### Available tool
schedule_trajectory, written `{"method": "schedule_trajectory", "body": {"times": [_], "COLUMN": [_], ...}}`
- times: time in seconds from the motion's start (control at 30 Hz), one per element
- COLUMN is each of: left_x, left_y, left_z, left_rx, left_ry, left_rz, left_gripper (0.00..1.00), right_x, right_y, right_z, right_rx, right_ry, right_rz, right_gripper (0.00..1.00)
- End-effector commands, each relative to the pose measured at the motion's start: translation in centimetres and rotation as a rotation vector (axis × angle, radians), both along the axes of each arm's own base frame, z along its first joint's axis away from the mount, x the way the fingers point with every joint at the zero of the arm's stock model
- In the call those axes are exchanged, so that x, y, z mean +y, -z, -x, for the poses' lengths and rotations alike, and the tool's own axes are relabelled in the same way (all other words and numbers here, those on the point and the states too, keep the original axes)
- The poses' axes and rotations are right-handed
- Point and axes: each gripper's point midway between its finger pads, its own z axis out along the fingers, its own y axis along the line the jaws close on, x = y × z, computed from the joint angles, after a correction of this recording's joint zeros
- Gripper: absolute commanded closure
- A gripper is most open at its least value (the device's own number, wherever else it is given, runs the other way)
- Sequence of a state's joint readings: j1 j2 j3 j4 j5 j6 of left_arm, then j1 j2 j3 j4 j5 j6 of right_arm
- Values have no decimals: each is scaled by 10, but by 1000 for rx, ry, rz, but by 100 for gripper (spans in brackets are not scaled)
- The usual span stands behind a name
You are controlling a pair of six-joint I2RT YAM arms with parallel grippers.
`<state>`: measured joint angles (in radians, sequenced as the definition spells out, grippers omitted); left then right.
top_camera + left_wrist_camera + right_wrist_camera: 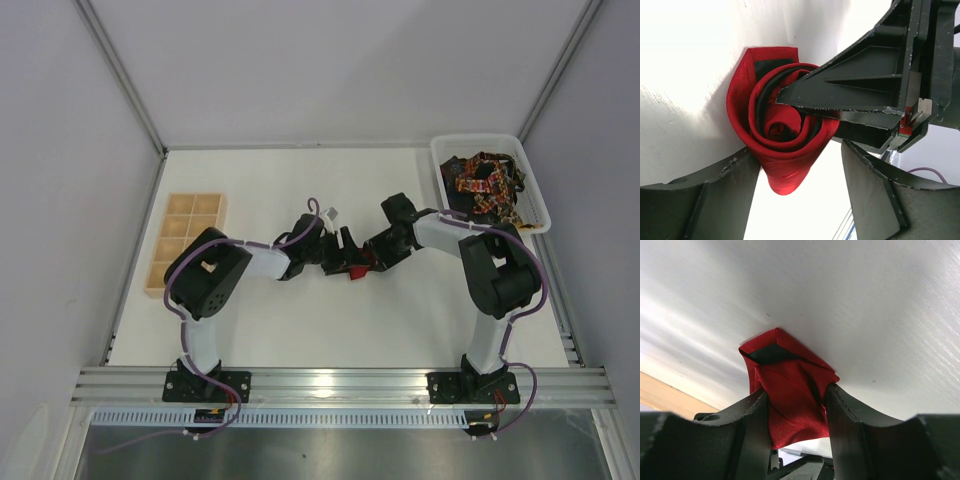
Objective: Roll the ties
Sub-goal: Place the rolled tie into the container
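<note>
The rolled red tie (792, 390) sits near the middle of the white table (400, 320), pinched between the fingers of the right gripper (796, 402). The left gripper (797, 155) stands spread wide around the roll's lower tip. Pale walls (330, 70) box in the table, and the patterned ties (485, 185) lie heaped in a white basket (440, 165) at its far right corner.

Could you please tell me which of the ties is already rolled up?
The plain red tie mid-table, coiled in the right gripper; the patterned ties lie tangled in the white bin.

rolled tie (357, 270) centre, tray (190, 236) left, ties (482, 185) in bin (478, 140) right
</note>
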<state>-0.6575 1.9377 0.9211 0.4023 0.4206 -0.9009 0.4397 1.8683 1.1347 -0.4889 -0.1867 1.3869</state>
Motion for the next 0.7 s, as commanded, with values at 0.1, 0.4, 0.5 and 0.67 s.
{"method": "schedule_trajectory", "body": {"times": [0.1,0.4,0.5,0.67], "left_x": [50,69,68,62], "left_y": [77,72,70,68], "left_z": [12,8,9,2], "left_rx": [124,91,89,40], "left_ry": [-104,-224,-223,-196], "left_rz": [-271,-327,-326,-351], "left_gripper": [32,26,22,20], "right_x": [-27,-24,-24,-23], "right_y": [38,38,38,41], "right_z": [16,14,14,15], "right_rx": [75,72,76,81], "right_ry": [1,-3,-3,-7], "right_rz": [126,108,104,98], "right_gripper": [52,52,52,53]}}
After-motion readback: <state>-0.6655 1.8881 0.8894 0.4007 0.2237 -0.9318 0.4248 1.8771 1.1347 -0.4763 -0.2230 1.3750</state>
